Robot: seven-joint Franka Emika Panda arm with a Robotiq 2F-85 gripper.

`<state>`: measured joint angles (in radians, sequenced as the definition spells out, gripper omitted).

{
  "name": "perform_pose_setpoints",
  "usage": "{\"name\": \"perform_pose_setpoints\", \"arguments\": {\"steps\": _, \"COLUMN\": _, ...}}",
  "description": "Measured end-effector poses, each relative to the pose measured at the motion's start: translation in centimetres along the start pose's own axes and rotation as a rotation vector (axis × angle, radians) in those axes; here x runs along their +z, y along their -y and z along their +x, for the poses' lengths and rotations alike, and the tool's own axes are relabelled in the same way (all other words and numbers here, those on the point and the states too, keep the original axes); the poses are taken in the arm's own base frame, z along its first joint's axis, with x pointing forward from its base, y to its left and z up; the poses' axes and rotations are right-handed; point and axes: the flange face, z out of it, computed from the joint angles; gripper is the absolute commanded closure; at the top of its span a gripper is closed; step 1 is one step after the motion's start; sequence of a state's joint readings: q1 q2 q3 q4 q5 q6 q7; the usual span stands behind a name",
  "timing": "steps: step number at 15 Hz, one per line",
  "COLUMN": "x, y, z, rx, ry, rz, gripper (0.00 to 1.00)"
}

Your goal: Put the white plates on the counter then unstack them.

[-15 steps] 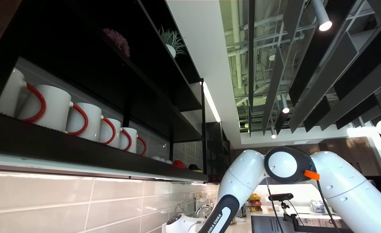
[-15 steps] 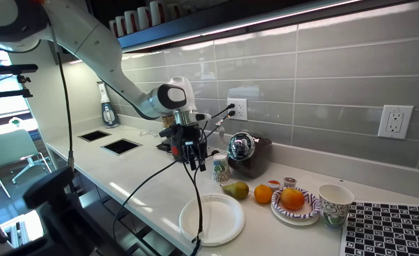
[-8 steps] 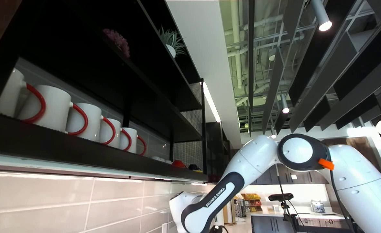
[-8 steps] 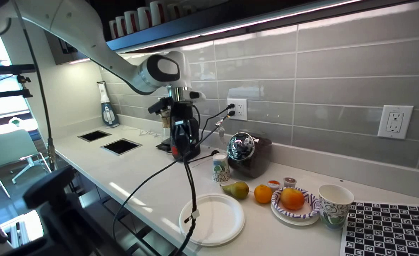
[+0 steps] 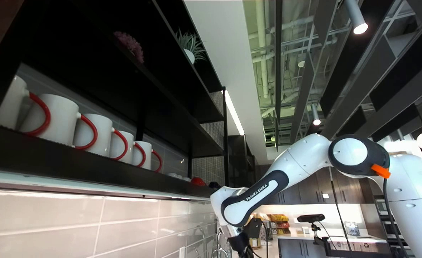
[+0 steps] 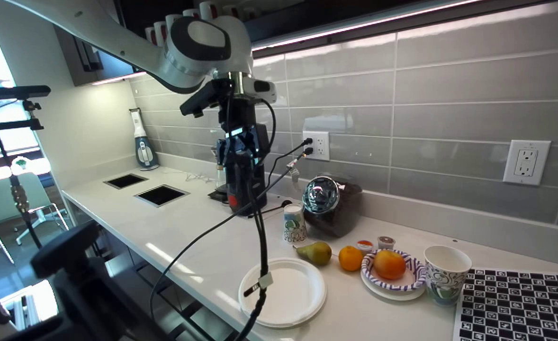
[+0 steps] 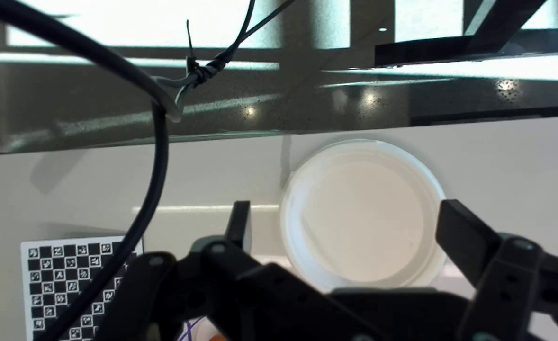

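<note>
A round white plate [image 6: 300, 293] lies on the white counter [image 6: 198, 251] near its front edge. In the wrist view the plate [image 7: 369, 189] shows a doubled rim; I cannot tell how many plates are stacked there. Another white plate [image 6: 395, 296] sits under a purple-patterned paper bowl [image 6: 418, 272] that holds a red-orange fruit [image 6: 389, 265]. My gripper [image 7: 347, 222] is open and empty, its fingers wide apart, with the plate below and between them in view. In an exterior view the gripper [image 6: 241, 161] hangs well above the counter, behind and left of the plate.
A pear [image 6: 318, 253], an orange [image 6: 350, 258], paper cups [image 6: 294, 225] [image 6: 445, 274] and a dark jar [image 6: 343, 208] stand near the wall. A checkered board [image 6: 520, 303] lies at the right. Cables [image 6: 262, 246] hang across the plate in view. Mugs [image 5: 58, 120] line a shelf.
The arm has risen and the gripper has moved up, away from the counter. The hanging cable has shifted. The plates, bowl and fruit have not moved.
</note>
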<state>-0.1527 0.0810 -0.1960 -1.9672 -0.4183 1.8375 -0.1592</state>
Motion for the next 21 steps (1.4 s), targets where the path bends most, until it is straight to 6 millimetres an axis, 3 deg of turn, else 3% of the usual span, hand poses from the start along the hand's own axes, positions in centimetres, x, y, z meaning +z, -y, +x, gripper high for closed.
{"name": "perform_pose_setpoints", "arguments": {"steps": 3, "x": 1.8, "y": -4.4, "z": -1.7, "rx": -0.085, "ry": -0.06, "rz": -0.008, "gripper": 0.0}}
{"name": "perform_pose_setpoints", "arguments": {"steps": 8, "x": 1.4, "y": -3.2, "z": -1.1, "rx": -0.093, "ry": -0.063, "rz": -0.013, "gripper": 0.0}}
{"name": "perform_pose_setpoints", "arguments": {"steps": 14, "x": 2.0, "y": -3.4, "z": -1.2, "rx": -0.069, "ry": -0.058, "rz": 0.038, "gripper": 0.0}}
{"name": "perform_pose_setpoints", "arguments": {"steps": 17, "x": 4.8, "y": -4.5, "z": -1.2, "rx": -0.027, "ry": -0.064, "rz": 0.191, "gripper": 0.0}}
{"name": "perform_pose_setpoints", "arguments": {"steps": 21, "x": 10.1, "y": -7.2, "z": -1.4, "rx": 0.019, "ry": -0.118, "rz": 0.316, "gripper": 0.0}}
